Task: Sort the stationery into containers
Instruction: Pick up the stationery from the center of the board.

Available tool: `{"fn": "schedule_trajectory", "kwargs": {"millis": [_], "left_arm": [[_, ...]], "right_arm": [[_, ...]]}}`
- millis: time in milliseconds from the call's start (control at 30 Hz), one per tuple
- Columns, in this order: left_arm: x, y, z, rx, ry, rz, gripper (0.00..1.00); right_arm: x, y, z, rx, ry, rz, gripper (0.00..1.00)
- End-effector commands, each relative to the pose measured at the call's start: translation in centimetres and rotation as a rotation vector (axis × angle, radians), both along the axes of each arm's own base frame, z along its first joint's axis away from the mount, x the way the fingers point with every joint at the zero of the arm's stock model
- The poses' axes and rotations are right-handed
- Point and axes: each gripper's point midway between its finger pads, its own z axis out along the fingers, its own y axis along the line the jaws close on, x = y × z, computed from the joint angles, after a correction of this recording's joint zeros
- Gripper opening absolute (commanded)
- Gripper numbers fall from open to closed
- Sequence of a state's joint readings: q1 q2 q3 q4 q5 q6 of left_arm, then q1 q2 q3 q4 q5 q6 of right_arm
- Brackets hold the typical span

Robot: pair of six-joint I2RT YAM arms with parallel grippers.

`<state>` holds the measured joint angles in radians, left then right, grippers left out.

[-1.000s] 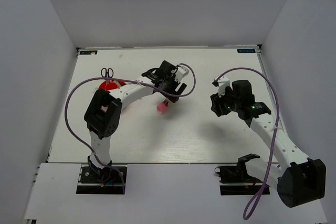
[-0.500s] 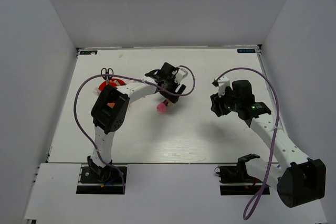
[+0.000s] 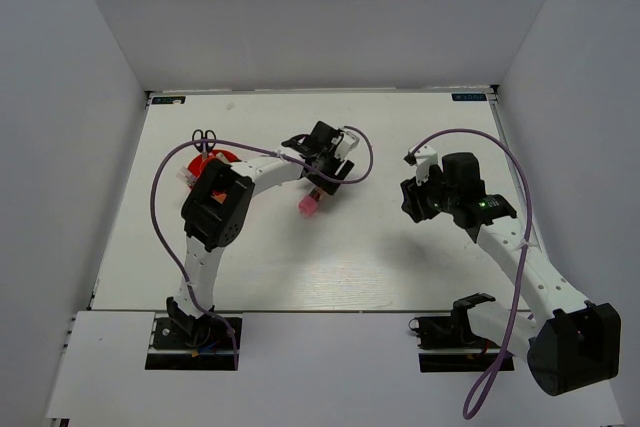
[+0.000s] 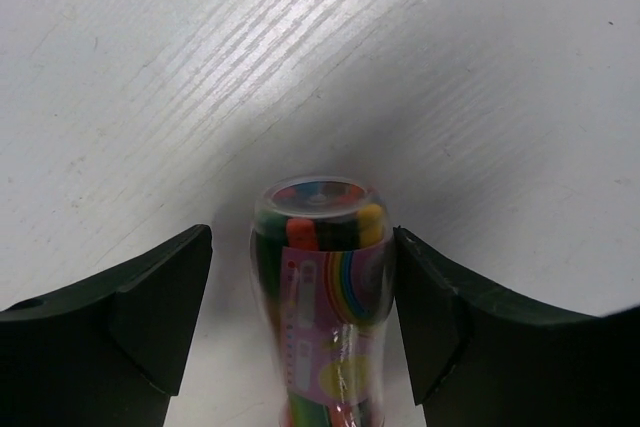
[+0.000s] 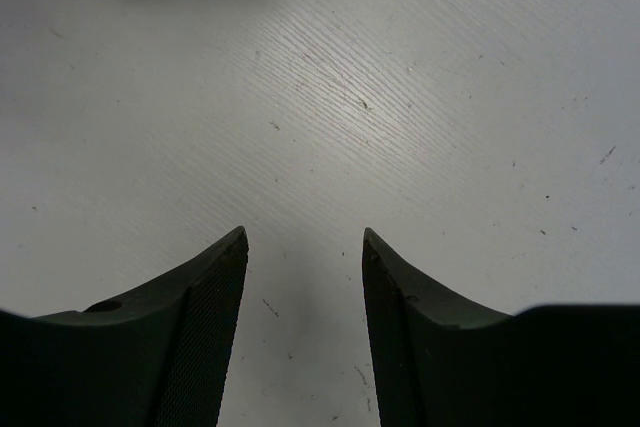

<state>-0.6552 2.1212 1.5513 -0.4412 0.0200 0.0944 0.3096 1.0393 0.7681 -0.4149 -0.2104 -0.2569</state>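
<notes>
Obs., overhead view: your left arm reaches out over the middle of the white surface. The left claw points down at the pink tube, which lies flat in the open, a little left of centre.

Obs., left wrist view: the left claw is open and straddles the pink tube. You see the tube end-on, with a clear wall, a pink label and coloured pieces packed inside. The left-hand one of the fingers stands clear of the tube, with bare surface showing in the gap. The other finger sits right at the tube's edge, and you cannot tell whether it touches. The tube rests on the surface, not lifted.

The red-orange pot sits near the far left, partly hidden behind your left arm and well apart from the tube. The scissors stick out of the pot.

Your right claw hangs over the right half of the surface, away from the tube and the pot. In its wrist view the right claw is open, with only bare surface between the jaws. There is a pink blur at that view's top-left edge, too blurred to identify.
</notes>
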Motion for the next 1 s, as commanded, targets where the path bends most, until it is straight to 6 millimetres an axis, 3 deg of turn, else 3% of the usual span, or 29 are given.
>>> {"fn": "schedule_trajectory", "kwargs": {"millis": [0, 200, 367, 467, 500, 633, 767, 933, 967], "left_arm": [[1.0, 0.0, 1.1, 0.031, -0.079, 0.007, 0.81], [0.3, 0.7, 0.0, 0.086, -0.088, 0.007, 0.69], [-0.1, 1.2, -0.7, 0.117, -0.079, 0.009, 0.65], [-0.1, 1.4, -0.8, 0.127, -0.077, 0.014, 0.53], [-0.1, 1.4, -0.8, 0.128, -0.077, 0.015, 0.42], [-0.4, 1.7, -1.0, 0.142, -0.064, 0.017, 0.21], [-0.2, 1.8, 0.7, 0.126, -0.088, 0.031, 0.00], [-0.1, 1.7, 4.6, 0.058, -0.134, 0.066, 0.00], [0.0, 1.8, 6.5, 0.023, -0.159, 0.076, 0.00]], "right_arm": [[0.2, 0.2, 0.7, 0.019, -0.028, 0.000, 0.53], [0.1, 0.3, 0.9, 0.026, -0.029, 0.000, 0.53], [0.1, 0.3, 0.9, 0.028, -0.028, 0.001, 0.53], [0.1, 0.2, 0.8, 0.028, -0.026, -0.001, 0.53], [0.1, 0.2, 0.8, 0.028, -0.026, -0.002, 0.53], [0.1, 0.2, 0.8, 0.027, -0.029, -0.002, 0.53], [0.1, 0.3, 0.8, 0.030, -0.025, -0.003, 0.53], [0.0, 0.3, 0.8, 0.032, -0.024, -0.002, 0.53], [0.0, 0.3, 0.7, 0.031, -0.023, 0.001, 0.53]]}}
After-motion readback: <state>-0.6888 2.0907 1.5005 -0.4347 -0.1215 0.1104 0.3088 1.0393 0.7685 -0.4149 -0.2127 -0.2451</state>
